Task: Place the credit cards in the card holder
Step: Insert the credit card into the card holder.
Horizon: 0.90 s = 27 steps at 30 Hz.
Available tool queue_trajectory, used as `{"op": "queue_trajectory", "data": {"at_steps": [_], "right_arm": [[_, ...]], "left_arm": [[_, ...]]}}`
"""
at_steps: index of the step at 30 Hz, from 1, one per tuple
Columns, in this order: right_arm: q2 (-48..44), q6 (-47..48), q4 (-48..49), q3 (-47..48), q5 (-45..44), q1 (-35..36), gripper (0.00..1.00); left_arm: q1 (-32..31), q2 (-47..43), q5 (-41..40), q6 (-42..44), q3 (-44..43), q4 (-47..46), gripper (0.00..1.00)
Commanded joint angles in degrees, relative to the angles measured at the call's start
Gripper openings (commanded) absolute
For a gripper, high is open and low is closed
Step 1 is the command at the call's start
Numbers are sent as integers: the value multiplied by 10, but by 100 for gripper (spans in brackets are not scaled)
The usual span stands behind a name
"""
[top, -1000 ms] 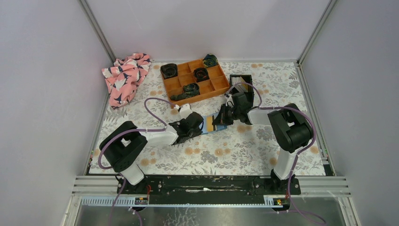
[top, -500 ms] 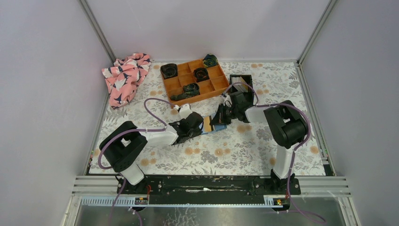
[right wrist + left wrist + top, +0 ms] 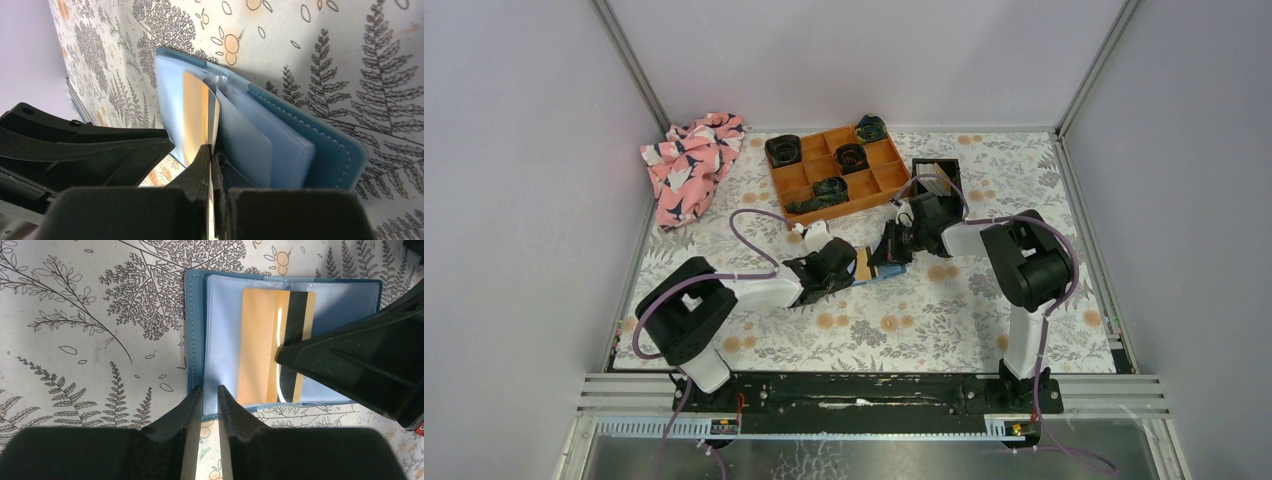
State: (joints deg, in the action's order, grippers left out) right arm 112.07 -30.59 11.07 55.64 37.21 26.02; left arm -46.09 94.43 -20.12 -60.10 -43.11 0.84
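2 grippers: yours face each other at the middle of the table, with the card holder between them.
Card holder: it lies open and flat on the leaf-patterned surface, teal cover underneath and clear sleeves facing up.
Left gripper: your fingers stand a narrow gap apart, with their tips at the holder's near edge, over a clear sleeve. You cannot tell whether they nip it or only rest there.
Right gripper: your fingers are pressed together on the edge of 1 credit card.
Credit card: tan with a black stripe, its free end reaching in among the holder's clear sleeves. You cannot tell whether it sits inside a pocket.
Pale cards: they stand in the black bin, just behind your right gripper.
Orange tray: it sits farther back than the holder, with dark rolled items in some compartments.
Pink cloth: crumpled in the back left corner, well apart from the holder.
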Motion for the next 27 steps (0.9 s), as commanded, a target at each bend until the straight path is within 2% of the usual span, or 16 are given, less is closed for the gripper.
{"op": "queue_trajectory", "data": {"at_steps": [1, 7, 10, 12, 21, 23, 27], "right_arm": [[40, 40, -112, -8, -35, 38, 0], [38, 42, -124, 1, -55, 55, 0], [27, 45, -131, 0, -69, 56, 18], [18, 47, -137, -1, -80, 56, 22], [-23, 55, -165, 3, -132, 56, 32], [-29, 53, -167, 2, -142, 56, 37], [-41, 47, -158, -4, -151, 56, 38]], "left_arm": [[18, 43, -63, 13, 20, 111, 26], [19, 43, -61, 15, 21, 108, 25], [20, 44, -59, 15, 23, 105, 25], [22, 44, -58, 15, 27, 103, 25], [26, 42, -50, 15, 35, 95, 24], [26, 41, -50, 15, 35, 93, 24], [27, 42, -47, 15, 38, 90, 24]]}}
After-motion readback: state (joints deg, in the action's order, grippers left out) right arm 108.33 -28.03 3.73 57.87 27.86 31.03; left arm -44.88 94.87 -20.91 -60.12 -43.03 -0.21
